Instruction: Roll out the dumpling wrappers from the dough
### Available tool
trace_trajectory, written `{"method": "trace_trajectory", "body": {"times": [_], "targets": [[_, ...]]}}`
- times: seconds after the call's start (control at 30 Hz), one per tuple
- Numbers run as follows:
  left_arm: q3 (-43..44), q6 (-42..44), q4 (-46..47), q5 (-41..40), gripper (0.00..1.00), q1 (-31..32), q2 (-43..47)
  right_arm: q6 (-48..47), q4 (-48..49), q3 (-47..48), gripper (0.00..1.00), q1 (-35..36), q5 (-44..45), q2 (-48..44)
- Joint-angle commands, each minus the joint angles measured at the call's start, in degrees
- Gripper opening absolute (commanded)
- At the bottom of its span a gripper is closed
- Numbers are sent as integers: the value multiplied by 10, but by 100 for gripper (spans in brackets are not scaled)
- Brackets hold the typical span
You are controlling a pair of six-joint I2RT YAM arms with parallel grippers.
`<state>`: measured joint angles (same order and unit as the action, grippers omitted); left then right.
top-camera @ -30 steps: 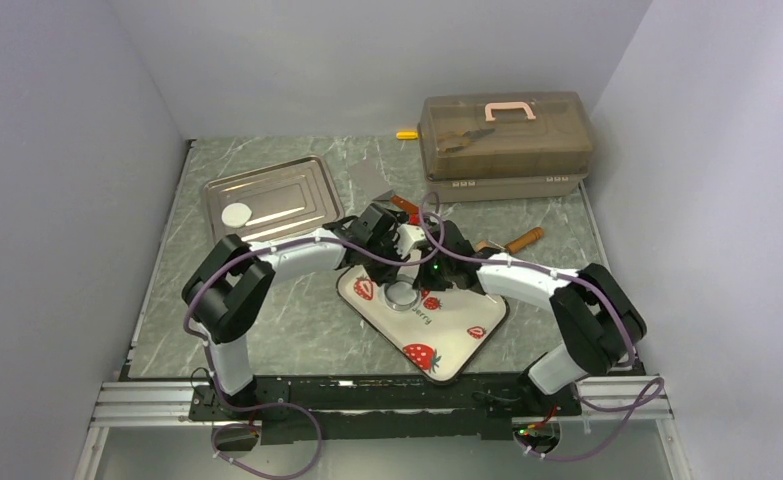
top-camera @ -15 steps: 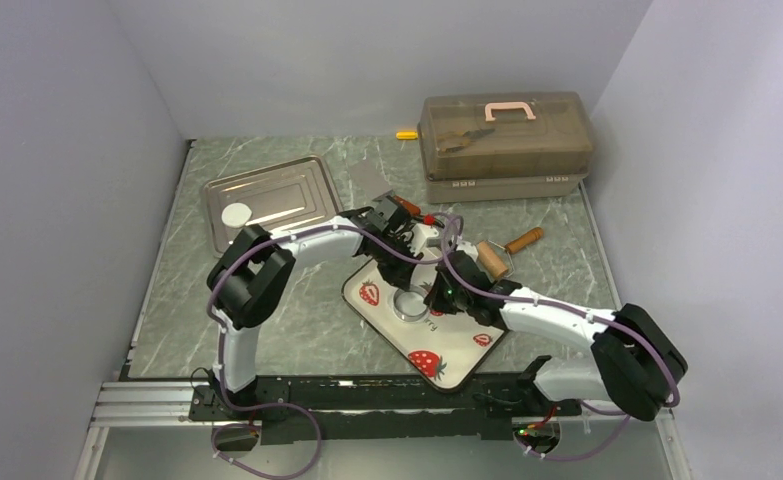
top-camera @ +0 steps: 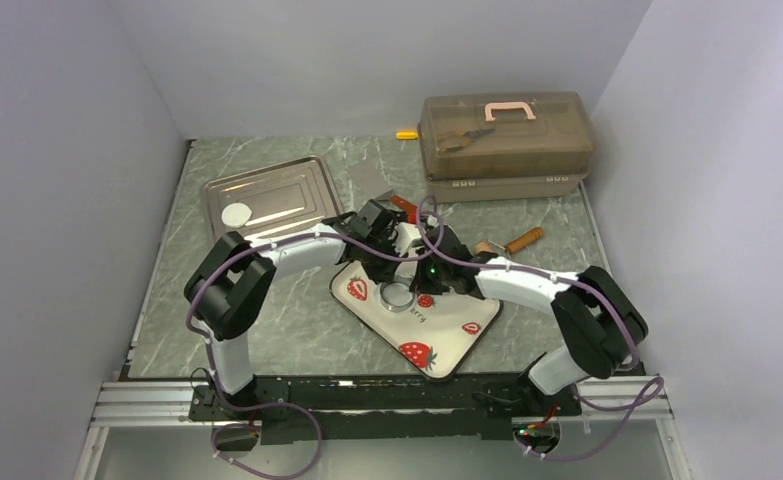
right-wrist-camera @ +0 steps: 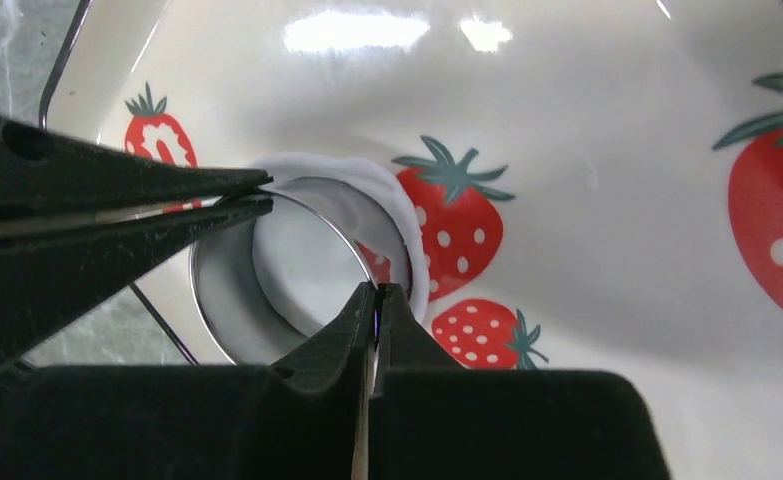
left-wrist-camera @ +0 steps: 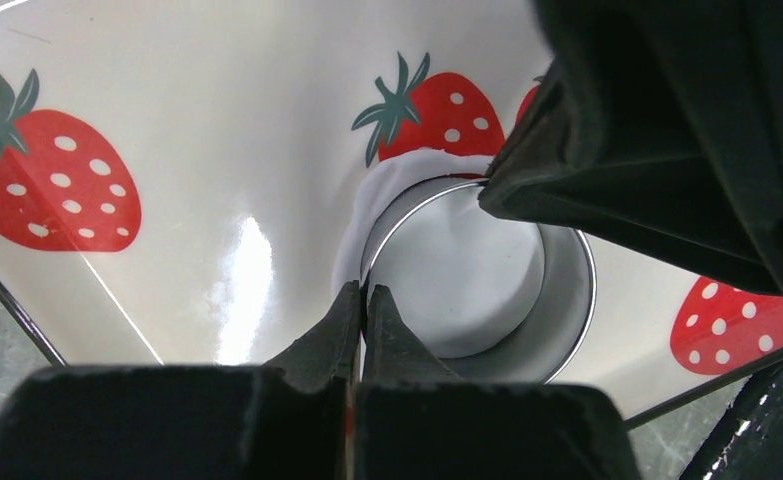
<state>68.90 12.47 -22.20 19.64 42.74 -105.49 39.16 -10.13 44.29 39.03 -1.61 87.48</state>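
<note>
A grey marbled surface (top-camera: pixel 297 330) lies between plain pale walls (top-camera: pixel 67 150), and we see both arms reaching in to its middle.

At the back left sits a shallow metal tray (top-camera: pixel 297 195). In it lies one round white dumpling wrapper (top-camera: pixel 236 213), near the tray's front left corner. At the back right stands a brown see-through box (top-camera: pixel 507 140) with a pink handle (top-camera: pixel 510 108), its lid down. We make out some dark tools inside, but they are too dim to name. A small yellow object (top-camera: pixel 406 134) lies just beside the box's left end.

In the centre is a cream strawberry plate (top-camera: pixel 447 335), set at a slant. On it rests a metal ring (left-wrist-camera: pixel 567 310), standing upright on a flattened white patch of dough (left-wrist-camera: pixel 387 185). The dough fills the ring's floor and spreads out past its wall on one side, reaching the edge of a printed strawberry.

The left tool (left-wrist-camera: pixel 364 300) has its fingers pressed together with the ring's thin rim held between them. The right tool (right-wrist-camera: pixel 375 295) is likewise closed, and its tips hold the rim at the opposite side. From above, the two wrists crowd over the ring and hide much of it.

A wooden roller (top-camera: pixel 522 240) lies on the surface behind the right arm, partly covered by it.
</note>
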Motion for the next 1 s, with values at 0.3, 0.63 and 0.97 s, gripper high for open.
{"method": "trace_trajectory", "body": {"times": [0.3, 0.63, 0.97], "targets": [[101, 8, -155, 32, 0, 13, -47, 41, -96, -115, 0, -9, 54, -193], [136, -19, -182, 47, 0, -11, 19, -5, -125, 1, 0, -23, 49, -193], [95, -34, -138, 48, 0, -11, 5, 11, -41, -66, 0, -24, 43, -149]]}}
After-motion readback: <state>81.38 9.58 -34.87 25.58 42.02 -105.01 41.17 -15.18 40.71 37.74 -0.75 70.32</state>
